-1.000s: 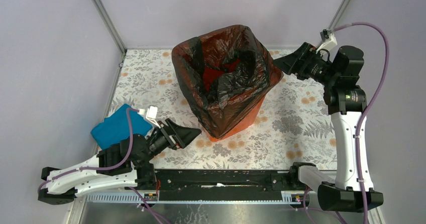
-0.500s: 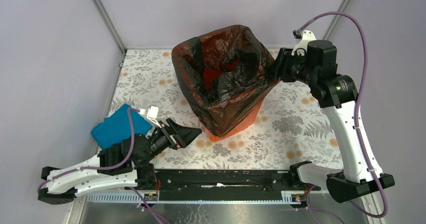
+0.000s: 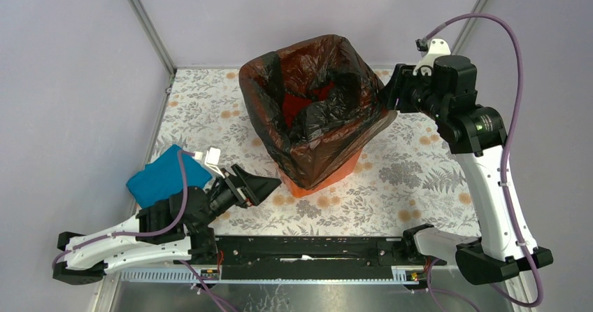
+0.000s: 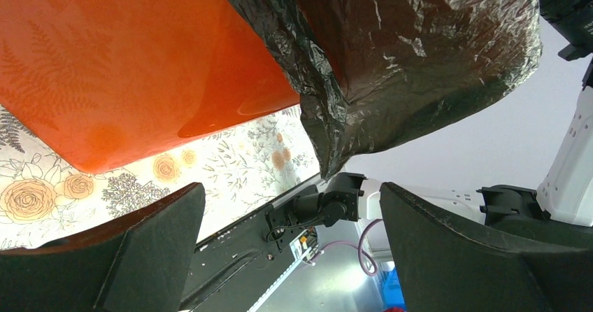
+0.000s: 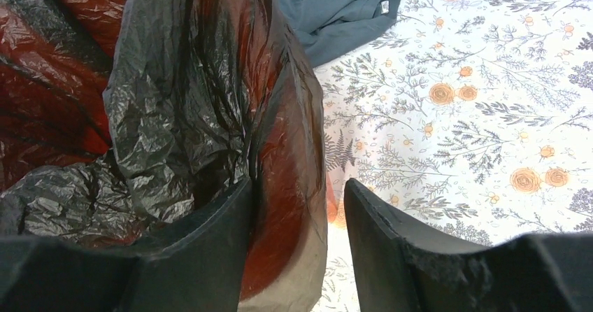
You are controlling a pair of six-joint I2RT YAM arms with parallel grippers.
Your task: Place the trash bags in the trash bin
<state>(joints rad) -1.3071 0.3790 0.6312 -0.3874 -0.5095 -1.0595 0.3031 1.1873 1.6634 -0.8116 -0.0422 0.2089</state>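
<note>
Black, crinkly plastic: the trash bag (image 3: 315, 116) sits in the orange bin (image 3: 347, 170), its mouth spread over the rim and hanging down the outside walls, with the rest sagging into the hollow in loose folds. Where the film is pulled tight it shows reddish brown, with the orange coming through. The bin stands upright near the middle of the table (image 3: 419, 179), on the flowered cover, and only its lower wall is bare of plastic.

My right gripper (image 5: 297, 186) is at the bin's right side, up at rim height, with its jaws about half open and straddling the draped edge of the bag. The inner finger (image 5: 210, 242) lies against the folds on the bin's side. The outer finger (image 5: 391, 249) stands just off the film, with a strip of table showing in the gap, so nothing is pinched here.

My left gripper (image 3: 269, 185) is held well above the table near the bin's near-left corner, pointing at its wall. Its jaws are spread as wide as they go and hold nothing. From that wrist I see the smooth orange wall and the bag's hem hanging above it.

A teal cloth (image 3: 164, 175) lies folded on the table beside my left arm, well apart from the bin. A grey-blue cloth (image 5: 336, 8) lies crumpled on the table just beyond the bin, as seen from my right wrist.
</note>
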